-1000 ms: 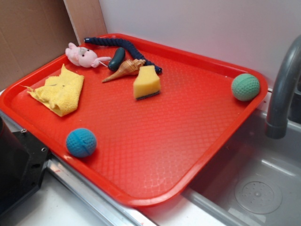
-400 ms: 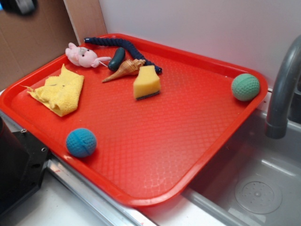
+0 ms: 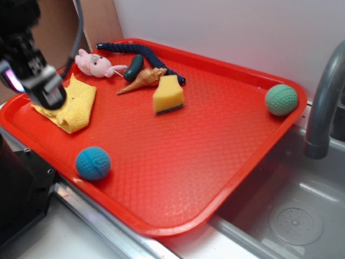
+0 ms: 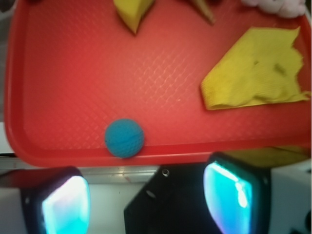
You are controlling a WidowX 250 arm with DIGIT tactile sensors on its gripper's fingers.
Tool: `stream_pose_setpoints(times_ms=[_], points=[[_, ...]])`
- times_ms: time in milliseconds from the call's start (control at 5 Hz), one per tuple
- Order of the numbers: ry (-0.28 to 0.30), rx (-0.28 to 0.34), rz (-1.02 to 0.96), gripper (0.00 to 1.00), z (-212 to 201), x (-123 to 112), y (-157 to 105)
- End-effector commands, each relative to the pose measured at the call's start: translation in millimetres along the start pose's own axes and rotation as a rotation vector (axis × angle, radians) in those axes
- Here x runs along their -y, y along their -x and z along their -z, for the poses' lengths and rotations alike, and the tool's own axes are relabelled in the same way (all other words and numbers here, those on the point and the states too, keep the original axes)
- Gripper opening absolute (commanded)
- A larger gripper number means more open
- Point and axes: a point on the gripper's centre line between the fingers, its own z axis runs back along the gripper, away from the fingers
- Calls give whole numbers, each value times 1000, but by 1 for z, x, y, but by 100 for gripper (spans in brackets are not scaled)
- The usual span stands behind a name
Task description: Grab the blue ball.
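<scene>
Two balls sit on the red tray (image 3: 226, 135); the blue ball (image 3: 92, 163) lies at its near rim, the tool (image 3: 46, 89) hovering beyond. Wrist view: blue ball (image 4: 125, 138) ahead, pads (image 4: 66, 204) spread wide. Approach step; next, descend around it.

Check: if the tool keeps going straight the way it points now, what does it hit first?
Likely the near rim of the red tray or the black block just outside it. The tool is open, and the blue ball sits slightly past its line; depth is unclear.
</scene>
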Motion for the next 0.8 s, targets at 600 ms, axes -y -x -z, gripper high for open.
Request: stream_pose_setpoints(times_ms=[600], points=[[-42,-77,170,100,91,34,-14]])
